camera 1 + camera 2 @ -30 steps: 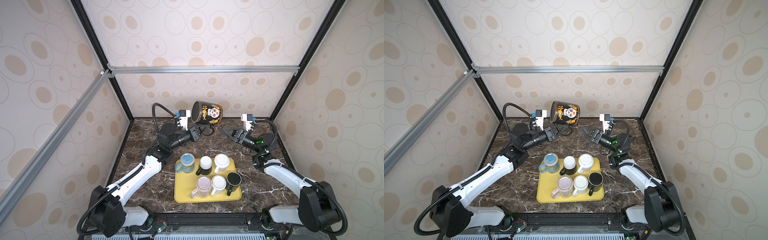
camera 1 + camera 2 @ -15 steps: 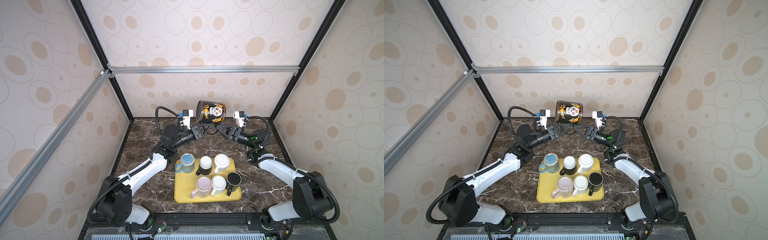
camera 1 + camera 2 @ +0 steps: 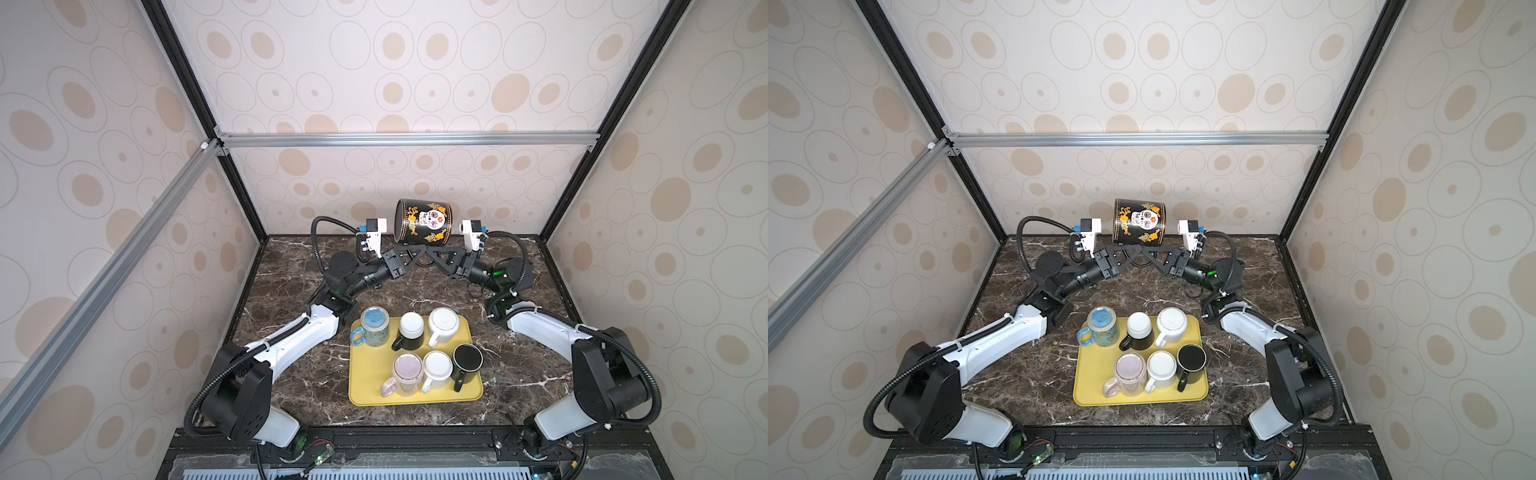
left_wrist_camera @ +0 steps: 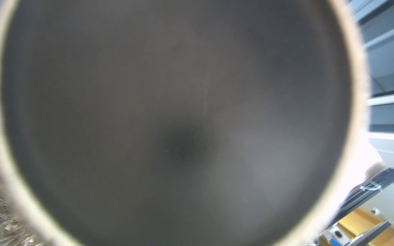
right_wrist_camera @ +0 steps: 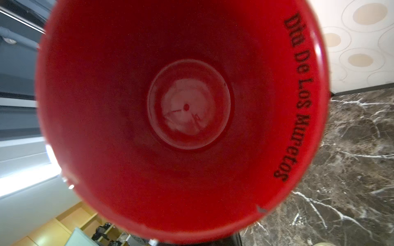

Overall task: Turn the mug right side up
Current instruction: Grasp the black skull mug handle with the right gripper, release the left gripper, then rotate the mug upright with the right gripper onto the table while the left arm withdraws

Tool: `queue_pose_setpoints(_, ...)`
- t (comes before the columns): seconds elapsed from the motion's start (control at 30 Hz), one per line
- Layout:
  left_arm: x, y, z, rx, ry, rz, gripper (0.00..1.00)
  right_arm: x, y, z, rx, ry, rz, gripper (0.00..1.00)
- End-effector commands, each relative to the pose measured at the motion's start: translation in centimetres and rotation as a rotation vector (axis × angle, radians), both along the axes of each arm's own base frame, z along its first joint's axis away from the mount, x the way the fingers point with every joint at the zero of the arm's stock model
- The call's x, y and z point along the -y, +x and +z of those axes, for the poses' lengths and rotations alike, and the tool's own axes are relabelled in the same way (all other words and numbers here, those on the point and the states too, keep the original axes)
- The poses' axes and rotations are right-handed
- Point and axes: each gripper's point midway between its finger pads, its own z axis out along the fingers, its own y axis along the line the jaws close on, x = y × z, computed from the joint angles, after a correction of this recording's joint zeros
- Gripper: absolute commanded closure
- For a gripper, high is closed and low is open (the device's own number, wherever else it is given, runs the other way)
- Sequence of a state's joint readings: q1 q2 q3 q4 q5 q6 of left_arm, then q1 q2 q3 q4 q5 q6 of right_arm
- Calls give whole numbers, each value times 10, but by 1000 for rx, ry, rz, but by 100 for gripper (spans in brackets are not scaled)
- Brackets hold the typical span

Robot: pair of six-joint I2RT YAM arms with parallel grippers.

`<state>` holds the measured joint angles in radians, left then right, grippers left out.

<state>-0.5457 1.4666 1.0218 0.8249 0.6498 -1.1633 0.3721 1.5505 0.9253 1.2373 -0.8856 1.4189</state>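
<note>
Mug: black skull-printed mug (image 3: 424,221), aloft on its side over the far part of the table (image 3: 291,266), at 12 o'clock from the yellow tray (image 3: 365,386).
Long axis: horizontal, on the 9-to-3 o'clock line; the base faces 9 o'clock and the red mouth faces 3 o'clock.
Left gripper (image 3: 419,252): clamped on the handle beneath the mug's body.
Right gripper (image 3: 435,252): jaws together at the same handle, tip to tip with the left; it has hold of it.
Coming move (judgement): the mouth must swing from 3 o'clock to upward; both arms are equally near.
</note>
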Motion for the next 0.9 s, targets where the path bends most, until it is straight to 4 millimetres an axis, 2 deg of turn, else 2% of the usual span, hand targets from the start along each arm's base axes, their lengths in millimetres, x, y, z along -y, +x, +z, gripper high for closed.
queue_pose_setpoints(0.0,-14,-18,54,194,-92,0,100,4,-4,30,87,67,-16,100)
queue_pose_setpoints(0.03,-15,-11,48,172,-68,20,79,4,-3,32,93,65,-23,100)
queue_pose_setpoints(0.1,-25,9,30,98,6,97,1,2,2,34,93,39,-33,100)
queue_pose_setpoints(0.17,-44,34,5,20,129,228,0,-1,10,35,90,-12,-52,100)
queue_pose_setpoints(0.27,-97,60,-35,-75,357,504,0,-1,25,35,84,-87,-110,100)
queue_pose_setpoints(0.33,-135,63,-48,-69,505,680,0,-2,34,30,86,-185,-154,100)
queue_pose_setpoints(0.43,-170,58,-58,-73,604,783,0,6,47,16,83,-361,-270,100)
queue_pose_setpoints(0.5,-181,56,-67,-117,607,767,0,20,59,-5,29,-546,-369,100)
queue_pose_setpoints(0.63,-169,40,-85,-90,610,617,0,70,83,-36,-44,-919,-610,100)
queue_pose_setpoints(0.7,-169,35,-92,-93,610,613,0,93,92,-53,-77,-1102,-674,100)
queue_pose_setpoints(0.8,-176,34,-103,-105,671,636,0,116,103,-70,-106,-1251,-749,100)
queue_pose_setpoints(0.87,-183,34,-110,-112,717,661,0,123,109,-81,-118,-1322,-761,100)
